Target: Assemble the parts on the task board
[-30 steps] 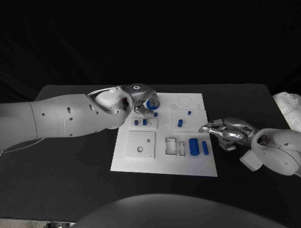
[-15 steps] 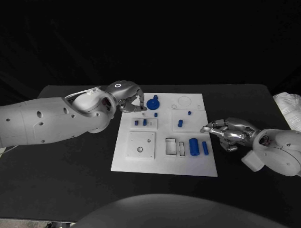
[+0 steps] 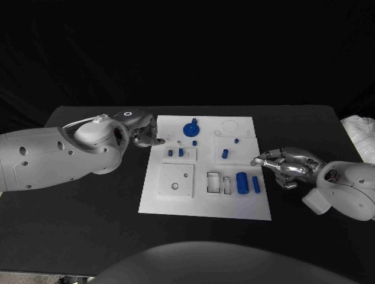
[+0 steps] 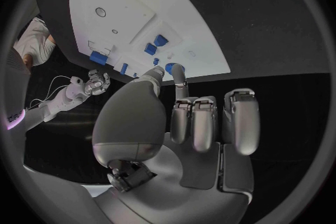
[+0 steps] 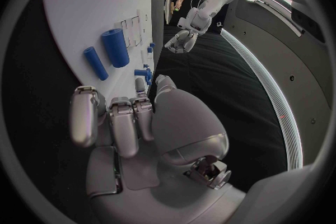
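Silver left hand [image 3: 145, 134] curled, empty beside task board [image 3: 181, 201]; right hand [image 3: 283, 165] grip unclear.

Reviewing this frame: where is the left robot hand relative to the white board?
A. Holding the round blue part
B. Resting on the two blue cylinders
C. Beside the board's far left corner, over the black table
C: the left robot hand sits off the white board's far left edge, away from the round blue part.
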